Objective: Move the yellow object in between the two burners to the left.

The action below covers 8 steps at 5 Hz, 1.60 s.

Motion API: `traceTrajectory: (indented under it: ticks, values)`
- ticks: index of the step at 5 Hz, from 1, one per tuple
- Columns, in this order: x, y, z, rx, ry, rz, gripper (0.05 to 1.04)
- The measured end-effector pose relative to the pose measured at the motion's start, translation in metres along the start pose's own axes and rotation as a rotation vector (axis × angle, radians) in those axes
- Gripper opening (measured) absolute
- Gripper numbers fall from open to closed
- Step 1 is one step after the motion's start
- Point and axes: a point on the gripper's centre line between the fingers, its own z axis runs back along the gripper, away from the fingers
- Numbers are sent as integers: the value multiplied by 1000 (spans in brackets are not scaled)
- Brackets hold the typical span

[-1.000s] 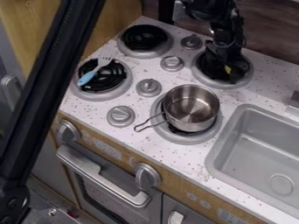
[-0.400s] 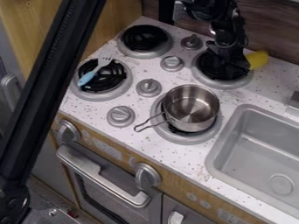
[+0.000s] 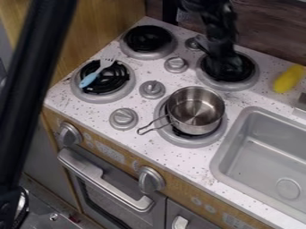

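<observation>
Yellow object (image 3: 288, 79) near the sink (image 3: 261, 154) looks light, firm, maybe slippery; best gripped across its middle. Whether the gripper (image 3: 226, 67) is open, I cannot tell.

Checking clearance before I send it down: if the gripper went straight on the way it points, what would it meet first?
Most likely the burner behind the metal pot; the gripper points down at it. The remaining gap is unclear.

A lane of counter (image 3: 150, 71) runs between the paired burners (image 3: 149, 56), broken by upright knobs (image 3: 152, 89), saucepan (image 3: 196, 109) alongside.
</observation>
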Motion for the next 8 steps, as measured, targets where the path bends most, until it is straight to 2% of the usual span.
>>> traceTrajectory:
  ticks: [1, 2, 3, 4, 6, 8]
  values:
    - [0, 1, 3, -51, -12, -7, 200]
    - [13, -20, 8, -93, -22, -54, 448]
    - [19, -57, 2, -146, -27, -123, 766]
    - [29, -85, -6, -188, -38, -183, 989]
    - [50, -124, -24, -234, -72, -296, 997]
    - [63, -130, -38, -245, -86, -360, 997]
